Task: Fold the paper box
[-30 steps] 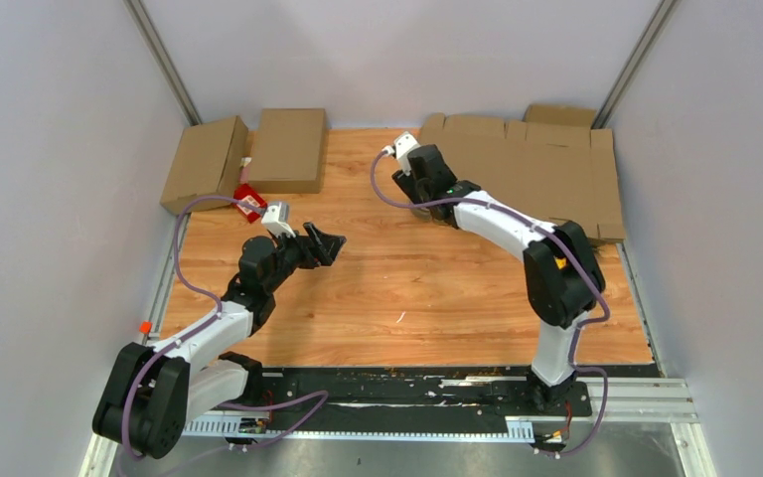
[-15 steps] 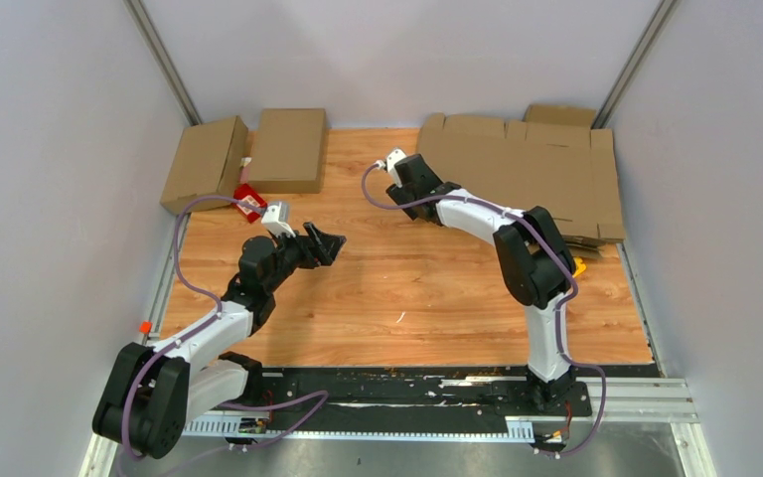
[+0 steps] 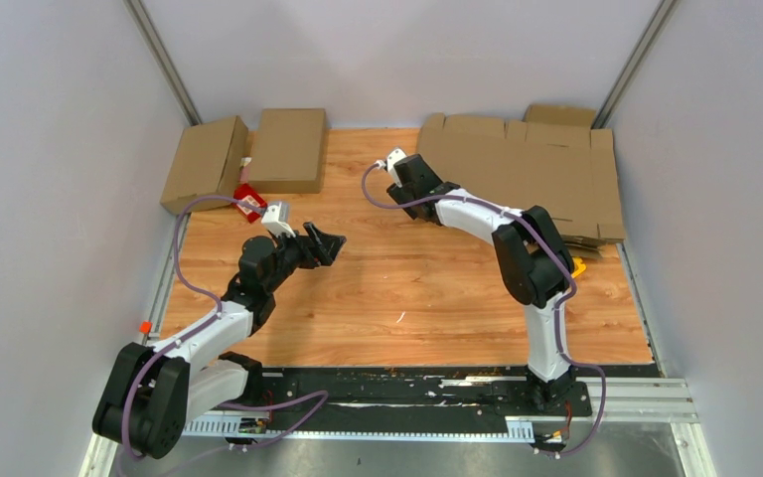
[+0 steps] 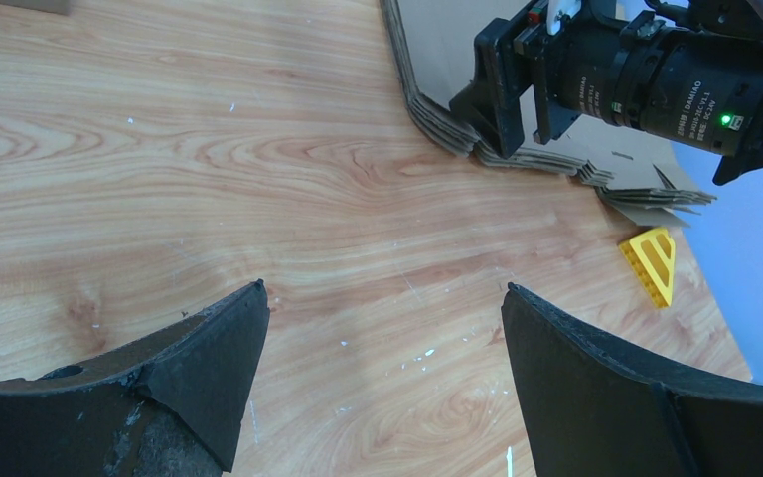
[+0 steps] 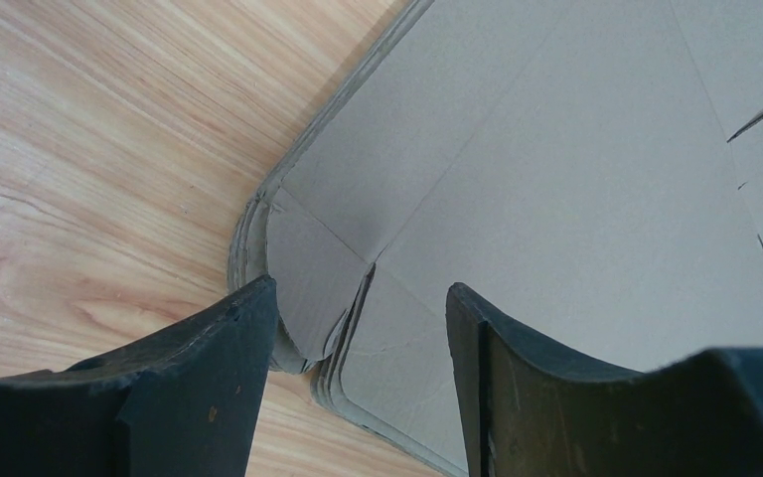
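Cardboard sheets (image 5: 556,149) below, corner between tips | right end effector (image 5: 360,288) half open, empty | left end effector (image 4: 383,290) wide open, empty

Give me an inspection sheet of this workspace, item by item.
Surface: wooden tabletop, a few white specks.
Job's things: stack of flat cardboard blanks at the far right, unfolded; closed cardboard box and second closed box at the far left.
Clutter: red item beside the boxes; yellow plastic piece near the stack.
Tools: left tool open, over bare wood, holding nothing; right tool open, astride the stack's corner, contact cannot be told.
Cables: left purple cable and right purple cable loop off their arms.
Surroundings: grey walls.
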Robot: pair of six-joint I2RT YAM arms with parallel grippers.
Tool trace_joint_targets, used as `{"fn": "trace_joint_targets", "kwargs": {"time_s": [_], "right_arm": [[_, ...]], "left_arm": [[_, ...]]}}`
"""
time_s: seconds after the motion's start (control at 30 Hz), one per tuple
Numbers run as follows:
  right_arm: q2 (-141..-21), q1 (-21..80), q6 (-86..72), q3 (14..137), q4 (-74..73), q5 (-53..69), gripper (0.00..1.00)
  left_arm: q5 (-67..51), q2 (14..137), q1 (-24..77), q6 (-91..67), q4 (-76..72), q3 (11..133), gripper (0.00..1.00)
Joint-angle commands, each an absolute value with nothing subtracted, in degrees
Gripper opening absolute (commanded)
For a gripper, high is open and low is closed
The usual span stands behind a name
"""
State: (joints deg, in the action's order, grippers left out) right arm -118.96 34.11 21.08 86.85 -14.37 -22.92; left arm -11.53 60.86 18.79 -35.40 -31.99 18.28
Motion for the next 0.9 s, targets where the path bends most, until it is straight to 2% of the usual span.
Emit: {"fn": "trace_joint_targets", "kwargs": {"time_s": [0.0, 0.2, 0.63, 0.77, 0.87], "right_arm": [[-119.2, 34.59, 20.27, 88.8, -14.24, -23.17, 0.64], [-118.44, 34.58, 19.77, 88.59, -14.3, -21.35, 0.66], [-121.04, 34.6, 20.67, 89.53, -15.29, -24.19, 0.66], [-121.7, 34.56, 20.71, 90.28, -15.86, -25.49, 0.64], [-121.27, 34.56, 20.78, 90.06, -15.56, -25.97, 0.56]], "left_arm": [[-11.67, 60.26, 19.16, -34.08, -33.34, 20.44, 0.95], [-11.69, 60.22, 19.16, -34.04, -33.35, 20.41, 0.95], [-11.62, 60.04, 19.16, -34.02, -33.31, 20.41, 0.95], [-11.59, 60.16, 19.12, -34.05, -33.34, 20.39, 0.95], [-11.52, 60.06, 19.16, -33.96, -33.23, 20.41, 0.95]]}}
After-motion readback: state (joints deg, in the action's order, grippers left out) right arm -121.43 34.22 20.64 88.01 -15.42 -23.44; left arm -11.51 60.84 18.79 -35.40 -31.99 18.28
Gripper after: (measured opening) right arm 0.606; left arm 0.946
